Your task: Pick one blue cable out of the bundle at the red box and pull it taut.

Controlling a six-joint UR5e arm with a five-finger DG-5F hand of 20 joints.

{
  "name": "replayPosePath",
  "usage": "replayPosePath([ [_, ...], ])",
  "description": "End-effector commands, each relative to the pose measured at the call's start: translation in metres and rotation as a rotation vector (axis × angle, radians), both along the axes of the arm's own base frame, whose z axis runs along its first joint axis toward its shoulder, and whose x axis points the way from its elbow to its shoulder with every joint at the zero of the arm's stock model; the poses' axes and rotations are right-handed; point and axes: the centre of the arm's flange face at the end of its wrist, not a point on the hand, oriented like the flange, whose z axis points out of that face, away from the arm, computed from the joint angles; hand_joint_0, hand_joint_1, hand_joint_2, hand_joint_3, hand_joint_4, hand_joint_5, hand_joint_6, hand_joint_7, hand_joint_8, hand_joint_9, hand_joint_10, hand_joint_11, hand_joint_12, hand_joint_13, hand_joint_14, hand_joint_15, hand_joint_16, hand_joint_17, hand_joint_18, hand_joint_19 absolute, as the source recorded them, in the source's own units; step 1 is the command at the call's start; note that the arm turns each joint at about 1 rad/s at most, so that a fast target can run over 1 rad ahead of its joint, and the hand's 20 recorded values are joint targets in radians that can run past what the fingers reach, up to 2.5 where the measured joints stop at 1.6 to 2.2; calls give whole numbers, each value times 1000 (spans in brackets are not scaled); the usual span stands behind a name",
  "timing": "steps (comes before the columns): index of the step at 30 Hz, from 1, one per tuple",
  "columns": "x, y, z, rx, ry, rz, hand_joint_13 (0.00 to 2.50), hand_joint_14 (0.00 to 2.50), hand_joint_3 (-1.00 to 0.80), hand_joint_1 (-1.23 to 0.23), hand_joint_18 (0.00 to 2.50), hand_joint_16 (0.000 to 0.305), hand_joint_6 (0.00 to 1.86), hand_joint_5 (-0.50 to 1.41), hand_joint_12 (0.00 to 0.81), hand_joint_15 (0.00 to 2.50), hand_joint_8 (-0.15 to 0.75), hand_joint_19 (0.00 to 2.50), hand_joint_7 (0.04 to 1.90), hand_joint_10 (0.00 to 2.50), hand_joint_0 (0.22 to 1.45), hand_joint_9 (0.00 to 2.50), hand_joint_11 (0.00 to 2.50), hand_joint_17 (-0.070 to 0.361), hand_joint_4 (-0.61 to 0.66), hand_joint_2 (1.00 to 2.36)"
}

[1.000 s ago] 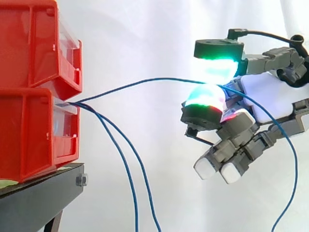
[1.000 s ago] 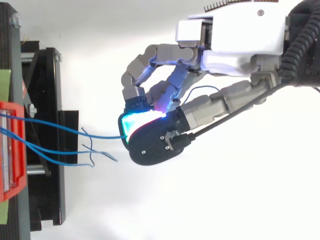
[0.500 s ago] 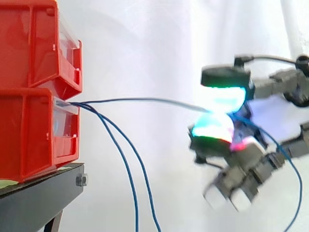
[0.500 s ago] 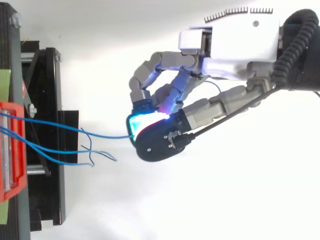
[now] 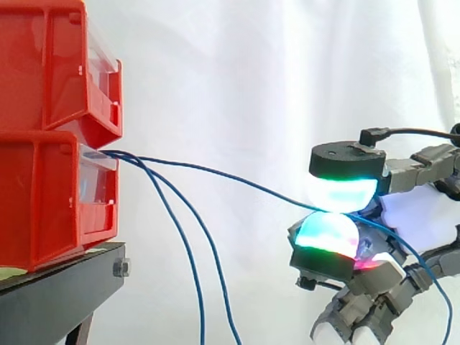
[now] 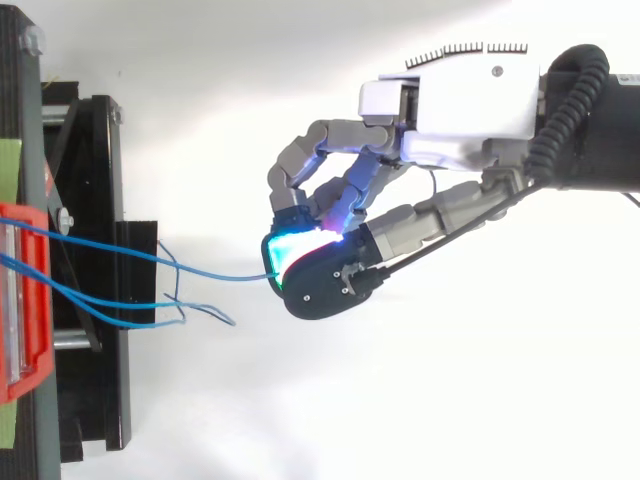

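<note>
With the robot hand [image 6: 455, 95], well to the right of the red box [image 5: 50, 194] and lower than its front opening, pinches one blue cable [image 5: 215, 171] between two glowing pads [image 5: 342, 192], other fingers curled beneath. Probably grips so tightly to stop the thin wire slipping while drawing it away from the box. Runs from the box's opening down to the pinch with a slight bow: judged nearly taut, not fully. Leaves two more cables [image 5: 188, 251] hanging below that opening. Hides the exact contact in the glow; loses the cable's tail at the side view's lower right edge.
</note>
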Motion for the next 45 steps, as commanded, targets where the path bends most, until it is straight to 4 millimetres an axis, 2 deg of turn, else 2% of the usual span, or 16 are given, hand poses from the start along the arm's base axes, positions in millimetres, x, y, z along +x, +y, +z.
replayPosePath([
  [1, 0, 0, 0, -1, -2, -1, 632, 13, -94, -804, 622, 54, 930, -148, 315, 329, 377, 333, 1108, 8, 640, 1064, 1196, 121, 29, 1021],
  [13, 0, 0, 1, -2, -3, -1, 631, 13, -94, -802, 622, 54, 931, -148, 311, 330, 376, 332, 1108, 4, 640, 1096, 1223, 121, 26, 1022],
  [18, 0, 0, 0, -3, -2, -1, 632, 13, -96, -801, 624, 54, 931, -150, 311, 335, 364, 332, 1107, 9, 642, 1147, 1375, 120, 24, 1021],
  [19, 0, 0, 0, -3, -2, -1, 633, 15, -96, -800, 623, 53, 931, -150, 309, 333, 355, 336, 1111, 151, 642, 1142, 1382, 120, 19, 1021],
  [21, 0, 0, 0, -3, -2, -1, 637, 13, -99, -798, 622, 53, 932, -151, 307, 333, 354, 335, 1101, 267, 643, 1137, 1396, 120, 18, 1021],
  [25, 0, 0, 0, -3, -2, -2, 638, 13, -99, -796, 623, 53, 934, -152, 306, 337, 345, 334, 1086, 414, 643, 1127, 1379, 120, 12, 1021],
  [45, 0, 1, 0, -3, -2, -1, 641, 14, -103, -794, 624, 53, 935, -153, 311, 354, 345, 333, 1081, 414, 644, 1105, 1367, 120, 7, 1021],
])
